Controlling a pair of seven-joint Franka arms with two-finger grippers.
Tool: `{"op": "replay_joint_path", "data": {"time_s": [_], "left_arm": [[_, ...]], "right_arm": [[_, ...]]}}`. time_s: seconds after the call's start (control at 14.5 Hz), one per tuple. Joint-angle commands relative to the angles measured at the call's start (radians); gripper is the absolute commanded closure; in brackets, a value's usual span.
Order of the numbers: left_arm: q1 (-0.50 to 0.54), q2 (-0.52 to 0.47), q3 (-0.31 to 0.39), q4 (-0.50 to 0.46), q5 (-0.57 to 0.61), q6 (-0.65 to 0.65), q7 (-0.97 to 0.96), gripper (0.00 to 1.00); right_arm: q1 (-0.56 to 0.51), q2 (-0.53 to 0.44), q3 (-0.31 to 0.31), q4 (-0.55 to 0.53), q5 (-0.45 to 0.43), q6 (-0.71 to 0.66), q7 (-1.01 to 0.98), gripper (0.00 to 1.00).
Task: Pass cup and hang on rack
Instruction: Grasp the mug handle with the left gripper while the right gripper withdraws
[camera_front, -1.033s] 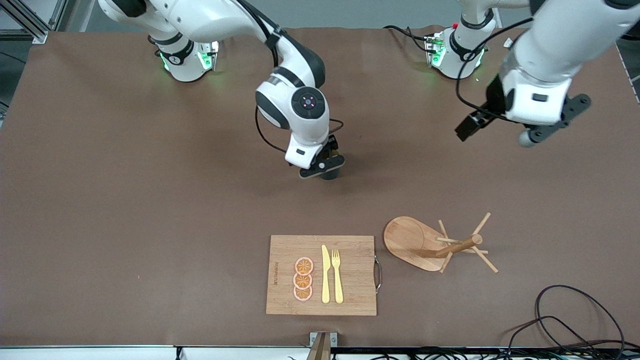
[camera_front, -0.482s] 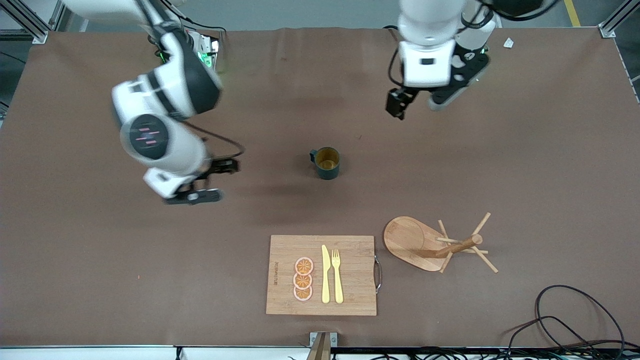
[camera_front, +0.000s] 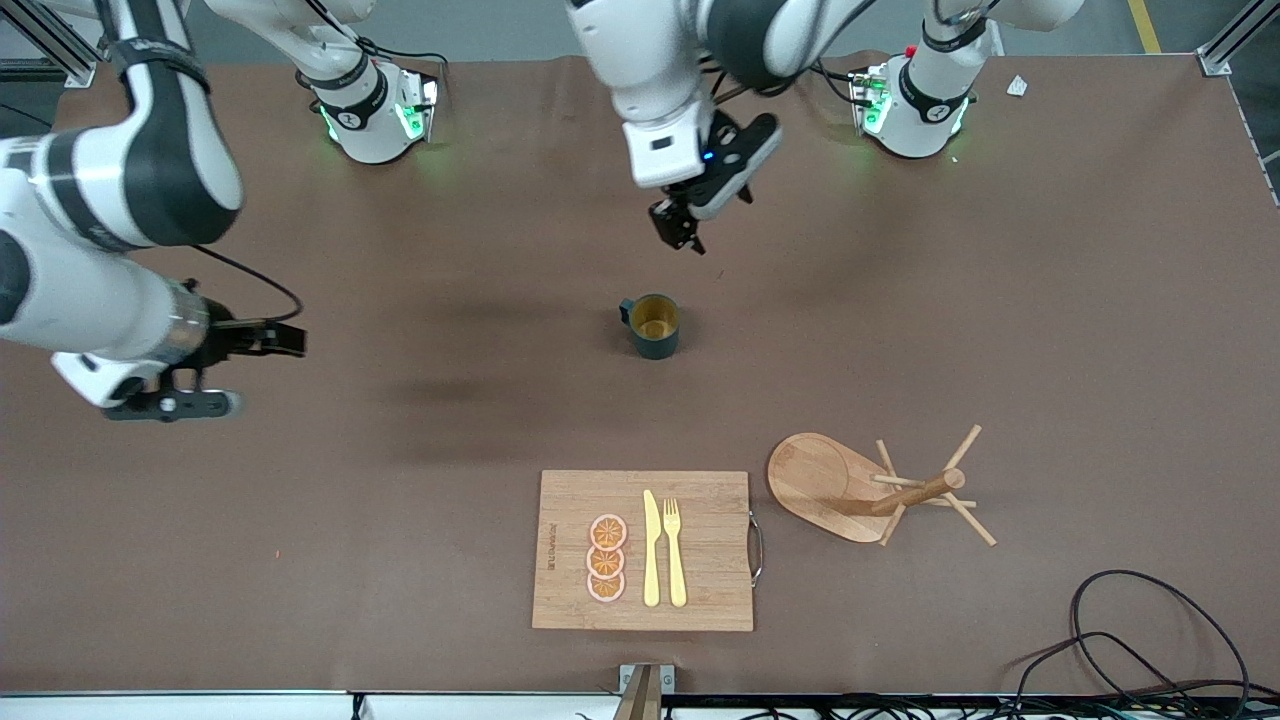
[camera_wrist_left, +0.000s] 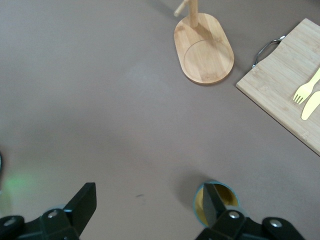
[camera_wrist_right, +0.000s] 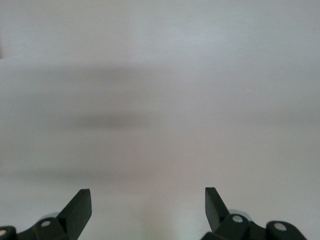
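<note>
The cup (camera_front: 655, 325) stands upright mid-table, teal-grey with a yellow inside, its handle toward the right arm's end. My left gripper (camera_front: 725, 180) hangs open over bare table between the cup and the arm bases. In the left wrist view the left gripper (camera_wrist_left: 148, 205) holds nothing, and one finger (camera_wrist_left: 212, 200) partly covers the cup (camera_wrist_left: 225, 197). The rack (camera_front: 905, 492) stands on its oval base (camera_front: 815, 475), nearer the front camera than the cup. My right gripper (camera_front: 175, 405) is open and empty over bare table at the right arm's end. The right wrist view shows the right gripper (camera_wrist_right: 148, 207) above plain tabletop.
A wooden cutting board (camera_front: 565, 500) lies beside the rack toward the right arm's end, carrying orange slices (camera_front: 606, 557), a yellow knife (camera_front: 651, 548) and a fork (camera_front: 675, 550). Black cables (camera_front: 1150, 630) coil at the front corner by the left arm's end.
The right gripper let go of the cup and swung away toward the right arm's end. The left arm swept in from its end to above the table near the cup.
</note>
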Motion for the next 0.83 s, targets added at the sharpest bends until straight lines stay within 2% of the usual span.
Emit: {"op": "replay_joint_path", "data": {"time_s": [0.0,0.07,0.14,0.21,0.34,0.55,0.62,0.76], "left_arm": [[-0.1,0.122,0.008,0.055,0.117,-0.002,-0.123,0.09],[-0.122,0.167,0.008,0.068,0.15,0.021,-0.184,0.08],[-0.156,0.222,0.011,0.094,0.192,0.022,-0.243,0.0],[-0.189,0.263,0.034,0.119,0.223,0.021,-0.277,0.0],[-0.28,0.323,0.132,0.168,0.236,0.041,-0.295,0.0],[-0.445,0.438,0.342,0.256,0.234,0.171,-0.353,0.0],[-0.472,0.461,0.376,0.257,0.231,0.203,-0.376,0.0],[-0.48,0.5,0.389,0.259,0.233,0.245,-0.422,0.0]], "right_arm": [[0.041,-0.08,-0.098,-0.046,0.009,-0.006,-0.018,0.0],[0.035,-0.093,-0.104,-0.043,0.009,-0.023,-0.018,0.0],[0.026,-0.105,-0.104,-0.037,0.009,-0.04,-0.018,0.0],[0.024,-0.119,-0.104,-0.037,0.009,-0.046,-0.019,0.0],[0.024,-0.136,-0.106,-0.037,0.009,-0.051,-0.019,0.0],[0.03,-0.16,-0.106,-0.023,0.009,-0.069,-0.018,0.0],[0.03,-0.163,-0.106,-0.008,0.009,-0.083,-0.016,0.0],[0.027,-0.168,-0.112,0.013,0.022,-0.124,-0.016,0.0]]}}
